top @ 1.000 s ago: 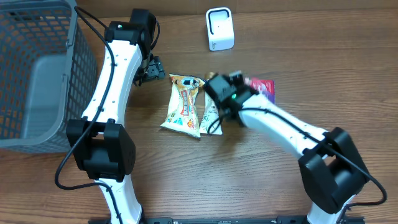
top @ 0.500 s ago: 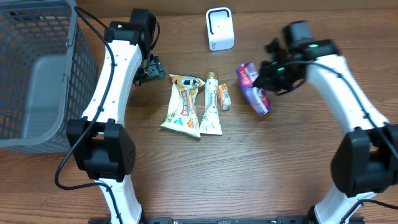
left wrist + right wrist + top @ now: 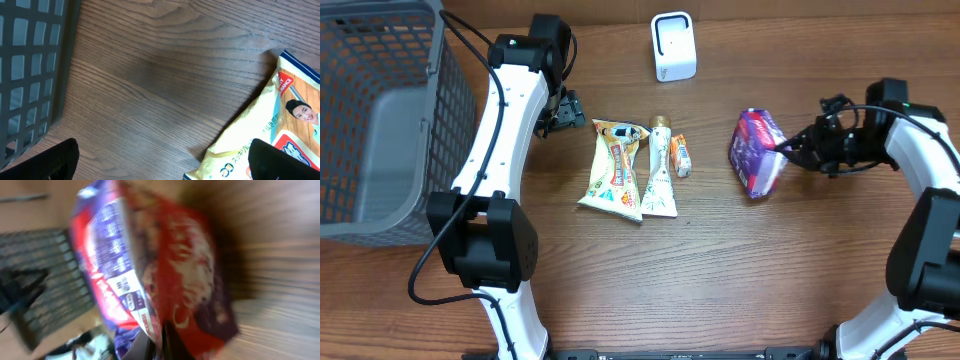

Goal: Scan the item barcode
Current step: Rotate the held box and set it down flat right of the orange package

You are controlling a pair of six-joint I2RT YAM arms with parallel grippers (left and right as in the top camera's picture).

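Clamped in the right gripper point(image 3: 786, 150), jaws fully closed on one edge: the purple packet point(image 3: 756, 152), out ahead of the fingertips and tilted, above the wooden table point(image 3: 720, 280); in the right wrist view, filling the space just ahead of that hand, red and purple print toward the camera, too blurred to make out a barcode; well beyond the packet and off to one side of that hand, near the far table edge, the white scanner point(image 3: 673, 46), apart from the held packet; left gripper point(image 3: 567, 112) spread as wide as possible, holding nothing, its dark fingers point(image 3: 47, 161) at the bottom corners of the left wrist view with bare wood between; just beside one finger, untouched, the yellow snack bag point(image 3: 616, 168); past the bag, a pale tube point(image 3: 660, 172) and a small orange pack point(image 3: 681, 156), between the two hands; on the other side of the left gripper, near, the grey mesh basket point(image 3: 380, 120).
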